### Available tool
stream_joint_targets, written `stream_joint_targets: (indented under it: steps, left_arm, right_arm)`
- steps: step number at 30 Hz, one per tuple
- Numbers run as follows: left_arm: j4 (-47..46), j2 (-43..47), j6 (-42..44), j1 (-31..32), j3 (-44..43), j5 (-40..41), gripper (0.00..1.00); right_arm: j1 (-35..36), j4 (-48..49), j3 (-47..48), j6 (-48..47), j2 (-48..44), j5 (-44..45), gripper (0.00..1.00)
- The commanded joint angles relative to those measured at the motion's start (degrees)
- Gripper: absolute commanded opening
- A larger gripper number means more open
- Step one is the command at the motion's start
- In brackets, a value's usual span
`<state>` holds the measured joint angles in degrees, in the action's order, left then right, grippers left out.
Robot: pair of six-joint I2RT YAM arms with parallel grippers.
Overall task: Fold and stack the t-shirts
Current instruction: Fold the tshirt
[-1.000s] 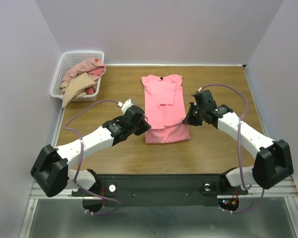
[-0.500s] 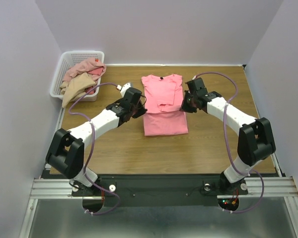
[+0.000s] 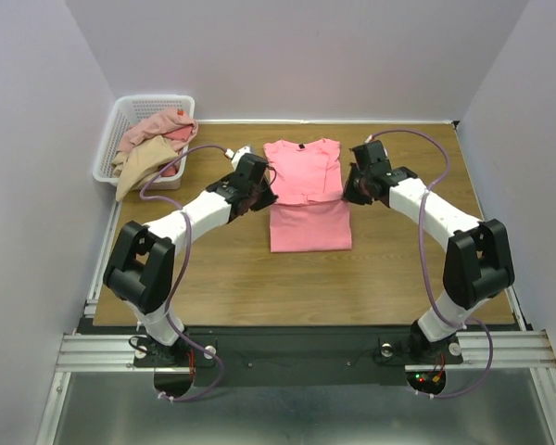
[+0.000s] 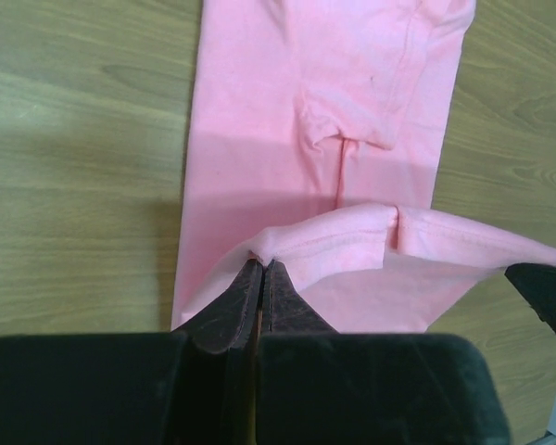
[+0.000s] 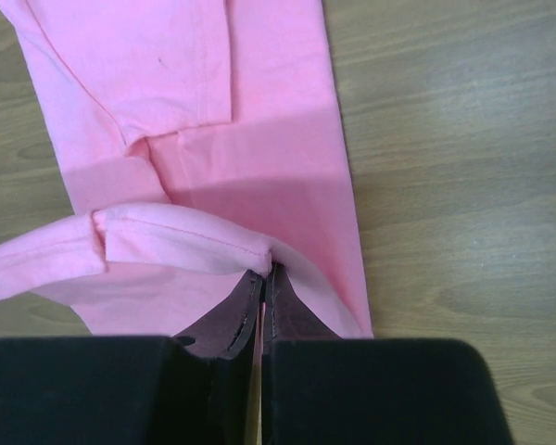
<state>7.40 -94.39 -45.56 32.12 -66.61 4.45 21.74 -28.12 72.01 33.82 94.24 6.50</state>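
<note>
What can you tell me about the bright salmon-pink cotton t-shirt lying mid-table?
The bright salmon-pink t-shirt looks like soft knit cotton. It lies lengthwise on the wooden table, collar with a dark label at the far end, sleeves folded inward. Its hem is doubled back over the body and held raised, one corner pinched in the shut left gripper, the other in the right gripper.

This is looking like a robotics lab test booth: plain pale walls (image 3: 306,56) are closing in a wooden table (image 3: 389,278) beyond and beside the left pincer (image 3: 265,197) and right pincer (image 3: 350,195), and a metal rail (image 3: 514,345) is running well behind them.
</note>
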Motion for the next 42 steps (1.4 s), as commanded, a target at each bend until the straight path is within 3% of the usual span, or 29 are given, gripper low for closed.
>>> stream_joint_targets:
  steps: [1,12,27,28,31,32,34,35,38,41,42]
  left_arm:
    - [-2.1,-1.9,2.0,-0.8,-3.7,-0.8,0.0]
    - [-3.4,-9.1,2.4,-2.7,-7.3,-0.1,0.0]
    - [-3.3,-14.9,4.1,-3.3,-11.3,0.0,0.0]
    - [-3.1,-15.2,4.2,-3.3,-11.6,0.3,0.03]
    - [-3.2,-15.2,4.8,-3.4,-12.6,0.6,0.4]
    - [-2.6,-15.2,5.3,-3.4,-13.3,0.6,0.53]
    - [-2.1,-14.6,5.7,-3.4,-13.8,0.5,0.68]
    - [-1.9,-14.2,6.0,-3.4,-13.7,0.3,0.79]
    - [-1.9,-10.8,5.8,-3.4,-10.8,-0.2,0.9]
    - [-2.7,-5.9,5.5,-3.2,-6.8,-0.3,0.93]
    - [-3.0,-3.4,5.5,-2.9,-3.8,-1.0,0.96]
  right_arm:
    - [-1.0,2.4,5.4,-1.5,2.3,1.1,0.0]
    - [-1.8,3.5,9.4,-1.9,10.8,1.4,0.0]
    - [-3.2,3.7,10.8,-1.0,14.7,3.4,0.01]
    - [-3.2,3.7,11.0,-0.8,14.8,3.6,0.04]
    - [-3.5,3.6,12.1,-0.2,15.7,4.0,0.13]
    - [-3.6,3.6,12.5,-0.1,15.5,4.0,0.26]
    - [-3.6,3.6,12.8,-0.1,14.8,3.5,0.4]
    - [-3.6,3.6,12.6,-0.1,13.5,2.7,0.57]
    - [-3.6,3.6,10.1,-0.3,10.6,1.8,0.7]
    - [-3.5,3.6,4.5,-0.5,5.3,0.4,0.78]
    - [-3.6,3.7,2.8,-0.9,3.9,-1.0,0.85]
